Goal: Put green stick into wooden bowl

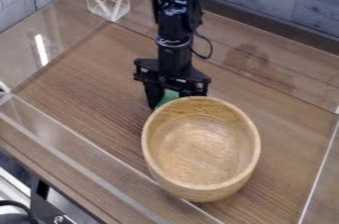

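Observation:
The wooden bowl (197, 184) is large, round and light-coloured, and stands empty on the table at front right of centre. My gripper (169, 92) hangs straight down at the bowl's far-left rim, its black fingers apart and just touching or very near the rim. A small patch of the bright green stick (157, 96) shows between the fingertips. Fingers and bowl rim hide most of the stick. The gripper looks shut on it.
Clear acrylic walls (66, 134) fence the wooden tabletop (79, 79) on the front, left and right. A small clear stand (106, 5) sits at the back left. A grey wall runs along the back.

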You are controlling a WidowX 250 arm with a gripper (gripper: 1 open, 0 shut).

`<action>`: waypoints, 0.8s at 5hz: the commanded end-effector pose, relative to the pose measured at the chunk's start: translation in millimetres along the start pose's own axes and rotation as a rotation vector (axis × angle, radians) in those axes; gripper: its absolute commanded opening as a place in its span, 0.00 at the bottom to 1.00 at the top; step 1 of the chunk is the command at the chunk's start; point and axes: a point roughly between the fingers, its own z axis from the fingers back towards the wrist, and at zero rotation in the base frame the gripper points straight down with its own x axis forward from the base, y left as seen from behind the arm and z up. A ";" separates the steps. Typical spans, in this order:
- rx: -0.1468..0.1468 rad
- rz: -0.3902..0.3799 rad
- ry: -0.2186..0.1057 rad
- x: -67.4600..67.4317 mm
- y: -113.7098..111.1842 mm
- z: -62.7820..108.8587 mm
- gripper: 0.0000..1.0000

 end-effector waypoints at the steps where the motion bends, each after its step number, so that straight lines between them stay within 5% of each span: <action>1: -0.002 -0.024 -0.032 0.6 -2.5 11.7 0.00; 4: 0.002 -0.035 -0.011 -2.1 5.9 10.2 0.00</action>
